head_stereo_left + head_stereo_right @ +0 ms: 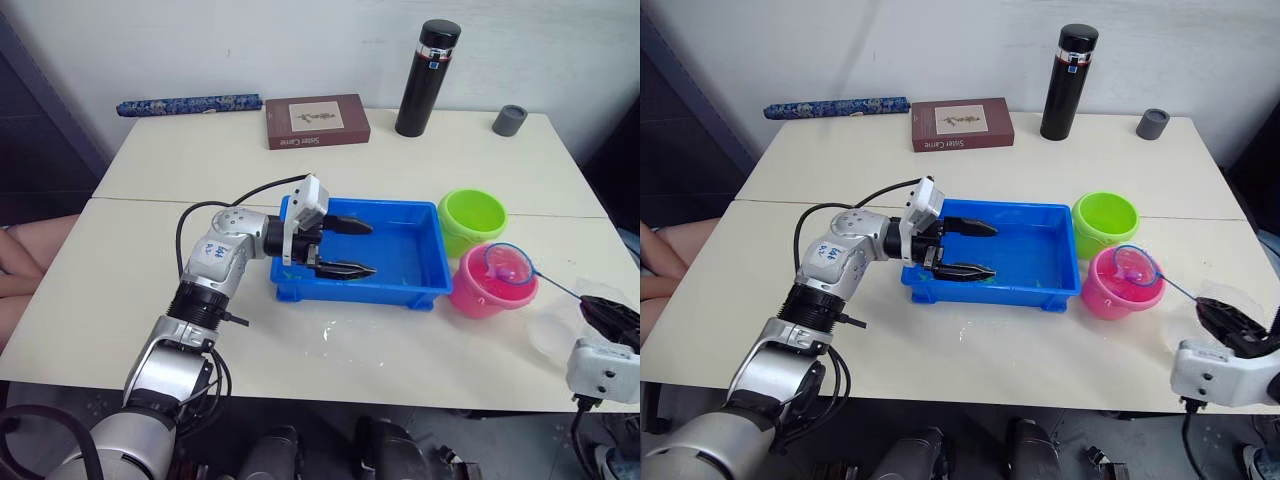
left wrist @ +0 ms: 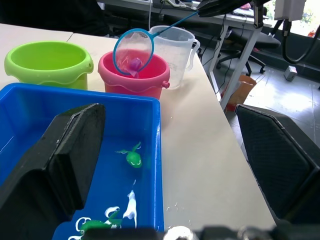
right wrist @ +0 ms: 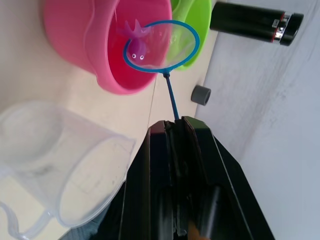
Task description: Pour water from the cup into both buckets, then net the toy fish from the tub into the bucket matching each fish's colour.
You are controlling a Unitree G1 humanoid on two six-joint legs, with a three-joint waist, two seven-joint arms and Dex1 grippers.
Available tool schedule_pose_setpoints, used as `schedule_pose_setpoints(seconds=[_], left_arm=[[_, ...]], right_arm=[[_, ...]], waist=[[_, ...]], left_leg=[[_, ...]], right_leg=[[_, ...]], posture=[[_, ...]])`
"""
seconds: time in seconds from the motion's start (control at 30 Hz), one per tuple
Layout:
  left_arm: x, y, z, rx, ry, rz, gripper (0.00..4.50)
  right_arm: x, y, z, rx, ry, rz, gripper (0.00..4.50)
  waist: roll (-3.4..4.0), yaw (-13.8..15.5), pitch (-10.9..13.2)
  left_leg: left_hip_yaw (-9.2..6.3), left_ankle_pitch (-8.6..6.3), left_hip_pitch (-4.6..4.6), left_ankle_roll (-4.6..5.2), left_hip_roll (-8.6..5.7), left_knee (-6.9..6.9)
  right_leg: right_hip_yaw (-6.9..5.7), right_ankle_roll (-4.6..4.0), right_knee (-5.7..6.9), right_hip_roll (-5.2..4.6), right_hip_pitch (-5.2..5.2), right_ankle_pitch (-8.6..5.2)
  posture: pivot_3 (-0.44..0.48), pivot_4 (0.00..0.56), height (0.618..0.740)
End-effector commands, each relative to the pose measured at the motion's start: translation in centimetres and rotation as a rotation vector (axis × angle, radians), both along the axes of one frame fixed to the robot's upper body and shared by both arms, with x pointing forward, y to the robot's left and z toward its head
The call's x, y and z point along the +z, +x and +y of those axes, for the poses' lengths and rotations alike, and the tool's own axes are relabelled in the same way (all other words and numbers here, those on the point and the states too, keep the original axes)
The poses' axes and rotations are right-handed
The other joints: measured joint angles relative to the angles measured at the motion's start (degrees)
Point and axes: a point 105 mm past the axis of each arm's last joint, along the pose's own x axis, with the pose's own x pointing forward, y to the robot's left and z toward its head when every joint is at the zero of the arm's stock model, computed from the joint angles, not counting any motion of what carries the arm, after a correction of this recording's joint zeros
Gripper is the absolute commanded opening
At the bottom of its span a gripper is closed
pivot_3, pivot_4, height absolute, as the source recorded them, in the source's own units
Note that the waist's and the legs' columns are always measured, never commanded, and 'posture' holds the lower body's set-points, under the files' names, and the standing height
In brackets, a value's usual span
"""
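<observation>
The blue tub (image 1: pixel 420 250) sits mid-table with the left gripper (image 1: pixel 345 248) reaching in over its near-left end, fingers spread wide on nothing, green fish (image 2: pixel 133 157) lying on the tub floor. Just right of it stand the lime green bucket (image 1: pixel 472 219) and the pink bucket (image 1: pixel 478 293), touching, the clear cup (image 2: pixel 172 46) beside the pink one. The right gripper (image 3: pixel 175 131) is clamped tight on the net (image 3: pixel 172 97) handle, its hoop hanging over the pink bucket's mouth with a magenta fish (image 3: pixel 136 47) inside.
</observation>
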Motion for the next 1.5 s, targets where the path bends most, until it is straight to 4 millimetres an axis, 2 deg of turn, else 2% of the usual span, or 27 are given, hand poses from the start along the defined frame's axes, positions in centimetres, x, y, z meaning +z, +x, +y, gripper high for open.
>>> schedule_pose_setpoints(seconds=[0.03,0.1,0.17,0.2,0.27,0.37,0.43,0.6,0.7,0.77,0.87,1.03,1.23,1.5], left_arm=[[0.6,0.0,0.2,0.006,-0.013,-0.032,4.48],[0.5,0.1,0.2,0.01,-0.012,-0.033,4.48],[0.6,0.2,0.3,0.013,-0.012,-0.034,4.48],[0.6,0.2,0.3,0.015,-0.012,-0.035,4.48],[0.7,0.4,0.3,0.019,-0.012,-0.038,4.48],[0.8,0.5,0.2,0.023,-0.012,-0.041,4.48],[0.8,0.5,0.2,0.023,-0.012,-0.042,4.48],[0.0,0.6,0.5,0.022,0.031,-0.057,4.48],[-0.9,1.1,1.1,0.051,0.094,-0.083,4.48],[-1.4,1.4,1.6,0.069,0.131,-0.102,4.48],[-1.4,1.7,2.0,0.1,0.145,-0.105,4.48],[-1.8,1.4,2.8,0.12,0.189,-0.121,4.48],[-2.0,1.0,3.6,0.158,0.226,-0.121,4.48],[-1.8,0.2,3.8,0.186,0.221,-0.109,4.48]], right_arm=[[0.8,0.0,0.1,0.027,-0.024,-0.032,0.0],[2.3,0.4,-0.7,-0.008,-0.038,-0.106,0.0],[1.4,0.3,-0.4,0.012,-0.032,-0.037,0.0],[0.0,-0.1,0.3,0.048,-0.008,0.032,0.0],[-0.4,-0.2,0.7,0.056,-0.006,0.026,0.0],[1.1,0.1,-0.2,0.008,-0.019,-0.044,0.0],[1.0,0.1,0.0,0.015,-0.025,-0.034,0.0],[3.1,0.7,0.5,-0.014,0.199,-0.146,0.0],[4.4,2.2,2.7,0.063,0.385,-0.14,0.0],[4.9,3.1,3.8,0.102,0.445,-0.119,0.0],[4.3,5.0,5.8,0.177,0.477,0.006,0.0],[2.7,7.4,6.9,0.222,0.414,0.156,0.0],[1.1,10.0,6.7,0.278,0.18,0.258,0.0],[0.2,10.5,6.9,0.354,0.093,0.362,0.0]], waist=[[0.0,-0.02,0.0],[0.01,-0.09,0.0],[0.02,-0.1,-0.01],[0.01,-0.11,-0.01],[0.02,0.1,-0.01],[0.03,0.02,-0.01],[0.02,-0.08,-0.01],[0.04,-0.13,-0.02],[0.04,-0.41,-0.01],[0.08,-0.55,-0.03],[0.08,-0.35,-0.03],[0.07,-0.21,-0.02],[0.05,-0.25,-0.01],[0.05,-0.37,-0.01]], left_leg=[[-0.01,0.0,0.01,0.0,0.01,0.0],[-0.02,0.0,0.0,0.0,0.05,0.0],[0.0,0.0,0.02,0.0,0.03,0.01],[-0.01,0.0,0.04,0.0,0.04,0.0],[-0.07,0.01,0.01,-0.01,0.08,-0.04],[-0.03,0.01,0.01,-0.01,0.06,-0.03],[0.0,0.03,0.01,0.03,0.04,-0.02],[-0.01,0.02,0.03,0.0,0.12,-0.04],[0.01,0.03,0.05,0.01,0.1,0.0],[0.07,0.03,0.1,0.01,0.12,0.02],[0.03,0.03,0.06,0.01,0.16,0.04],[-0.06,0.01,-0.08,0.05,0.07,0.12],[-0.07,0.03,-0.16,0.16,-0.05,0.19],[-0.13,0.03,-0.2,0.16,-0.04,0.25]], right_leg=[[-0.01,0.0,-0.01,0.01,0.01,0.0],[-0.02,0.0,0.0,0.05,0.01,0.0],[0.01,0.0,0.01,0.04,0.01,0.0],[0.01,0.0,0.01,0.05,0.02,0.0],[-0.02,0.0,0.06,0.21,0.02,0.0],[0.07,0.02,0.12,0.37,0.03,0.01],[0.16,0.08,0.07,0.38,0.05,0.05],[0.18,0.07,0.11,0.45,0.03,0.05],[0.2,0.06,0.12,0.45,0.04,0.06],[0.27,0.04,0.21,0.44,0.04,0.07],[0.25,0.01,0.27,0.38,-0.03,0.06],[0.13,0.0,0.22,0.29,-0.05,0.05],[-0.04,0.05,0.18,-0.09,-0.06,0.08],[-0.19,0.05,0.2,-0.15,-0.05,0.07]], posture=[[0.0,0.15,0.74],[0.0,0.15,0.74],[0.0,0.15,0.74],[0.0,0.15,0.74],[0.0,0.15,0.74],[0.0,0.15,0.74],[0.0,0.15,0.74],[0.0,0.15,0.74],[0.0,0.15,0.74],[0.0,0.15,0.74],[0.0,0.15,0.74],[0.0,0.15,0.74],[0.0,0.15,0.74],[0.0,0.15,0.74]])
